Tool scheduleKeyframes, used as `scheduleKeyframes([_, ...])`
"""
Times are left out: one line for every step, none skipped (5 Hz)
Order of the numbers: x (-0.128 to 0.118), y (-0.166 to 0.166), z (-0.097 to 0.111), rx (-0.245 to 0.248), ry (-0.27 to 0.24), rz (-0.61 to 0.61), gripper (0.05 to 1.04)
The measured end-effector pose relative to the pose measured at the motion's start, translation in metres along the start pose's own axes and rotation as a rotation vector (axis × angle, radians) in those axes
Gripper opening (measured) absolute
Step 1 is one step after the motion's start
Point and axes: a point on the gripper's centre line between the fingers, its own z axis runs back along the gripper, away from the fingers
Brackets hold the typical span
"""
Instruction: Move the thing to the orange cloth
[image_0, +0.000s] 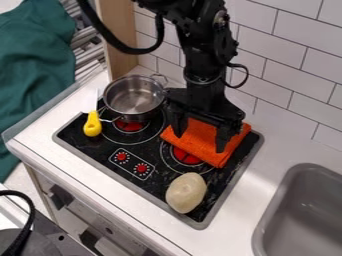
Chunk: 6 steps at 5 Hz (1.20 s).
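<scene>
My gripper (200, 142) hangs over the orange cloth (209, 144), its two fingers spread apart with nothing held between them. The cloth lies folded on the back right part of the black stovetop, partly hidden by the gripper. A pale, rounded, potato-like thing (186, 192) rests at the stove's front right corner, in front of the cloth and apart from it.
A metal pot (135, 97) stands on the back left burner, with a yellow-handled utensil (92, 125) beside it. The tiled wall (287, 75) rises behind the stove (155, 186). At the right is a grey sink (304, 210).
</scene>
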Motion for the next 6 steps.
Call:
scheduleKeyframes([-0.007, 0.001, -0.008, 0.001, 0.032, 0.002, 1.009])
scheduleKeyframes([-0.030, 0.006, -0.017, -0.028, 0.058, -0.040, 1.009])
scheduleKeyframes([-0.039, 0.007, -0.010, -0.035, 0.021, -0.034, 1.009])
scheduleKeyframes([-0.052, 0.007, -0.007, -0.038, 0.005, -0.032, 1.009])
scheduleKeyframes([-0.055, 0.005, -0.012, -0.028, 0.024, -0.036, 1.009])
scheduleKeyframes([-0.061, 0.005, -0.028, -0.025, 0.070, -0.033, 1.009])
